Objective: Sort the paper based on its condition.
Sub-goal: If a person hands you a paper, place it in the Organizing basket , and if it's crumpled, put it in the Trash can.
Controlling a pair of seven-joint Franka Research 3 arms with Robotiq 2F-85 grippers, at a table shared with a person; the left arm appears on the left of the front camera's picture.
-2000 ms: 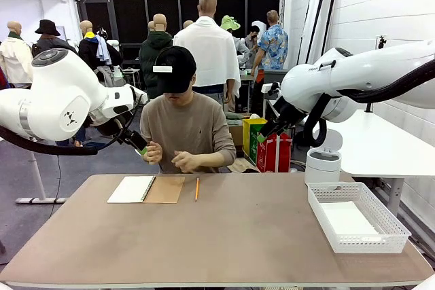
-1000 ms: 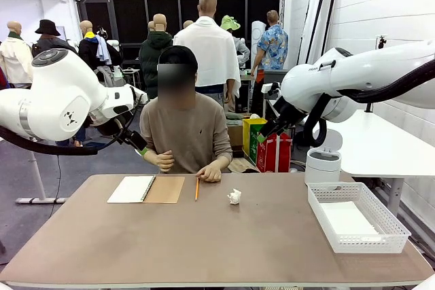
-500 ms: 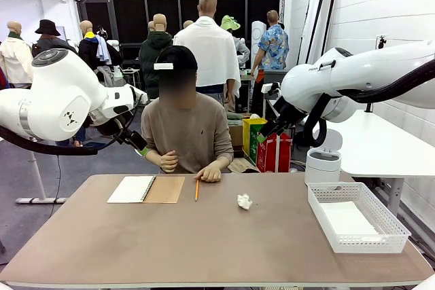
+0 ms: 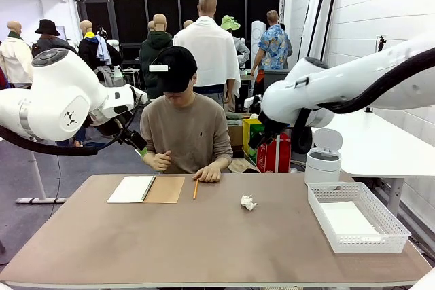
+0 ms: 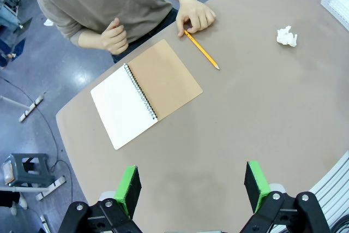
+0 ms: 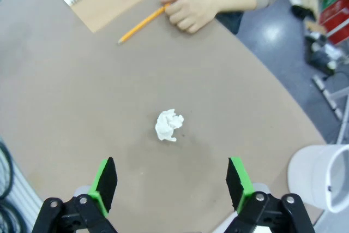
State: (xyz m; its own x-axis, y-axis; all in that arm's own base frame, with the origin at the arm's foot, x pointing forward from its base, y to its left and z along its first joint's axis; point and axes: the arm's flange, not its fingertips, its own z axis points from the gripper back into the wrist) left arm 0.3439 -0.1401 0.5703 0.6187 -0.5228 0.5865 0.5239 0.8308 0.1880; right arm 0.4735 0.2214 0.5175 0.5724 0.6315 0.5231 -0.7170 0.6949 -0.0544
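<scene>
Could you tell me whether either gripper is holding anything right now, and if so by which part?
Nothing is held. The left gripper and right gripper are both open and empty above the table; the crumpled paper lies untouched on it.

Left white arm raised at the table's left side, its black two-finger gripper with green pads (image 5: 192, 189) spread wide, pointing down. Right white arm extended from the right above the table, its matching gripper (image 6: 170, 185) likewise wide open, aimed downward. Person's one hand (image 4: 206, 174) holds the end of the pencil on the table; the other hand (image 4: 160, 161) is loosely curled near the waist.
</scene>
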